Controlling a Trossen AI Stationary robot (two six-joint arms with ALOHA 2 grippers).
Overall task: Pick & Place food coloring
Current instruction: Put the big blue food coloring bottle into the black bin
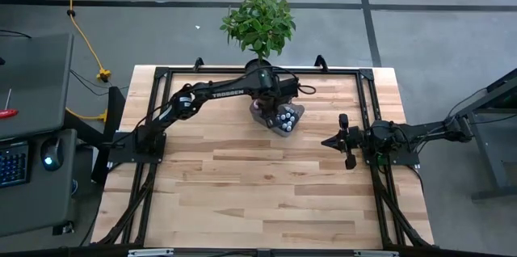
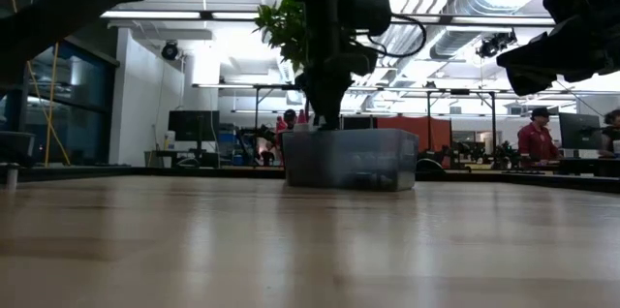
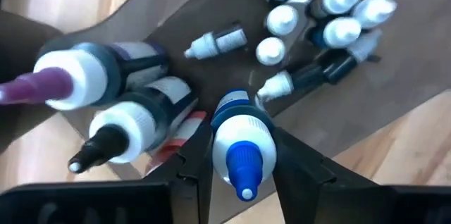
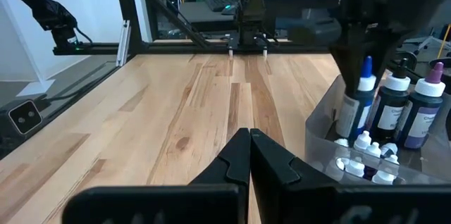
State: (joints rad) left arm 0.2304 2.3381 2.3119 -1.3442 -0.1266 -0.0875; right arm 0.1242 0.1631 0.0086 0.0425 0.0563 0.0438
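Note:
A clear plastic bin point(image 1: 292, 111) stands at the table's far middle and holds the food coloring: larger bottles with purple point(image 3: 63, 83) and black point(image 3: 116, 136) tips, and several tiny white-capped ones point(image 3: 282, 20). My left gripper point(image 3: 243, 150) reaches down into the bin point(image 4: 331, 132), shut on a blue bottle with a white cap and blue tip point(image 4: 364, 83). My right gripper point(image 1: 327, 141) waits shut and level at the table's right side, touching nothing point(image 4: 249, 136). My left gripper pinches the blue-tipped bottle between its two fingers point(image 3: 194, 157), one on each side of its white cap point(image 3: 243, 129). The fingers come from above, pointing down. The bottle stands upright, tip up, inside the bin among the other bottles; whether its base rests on the bin's floor is hidden.
A potted plant point(image 1: 258, 23) stands just behind the bin at the far edge. The black frame rails point(image 1: 367, 103) run along the table's sides. Bare wood point(image 1: 258, 192) stretches toward the near edge. People point(image 2: 535, 138) sit in the room beyond.

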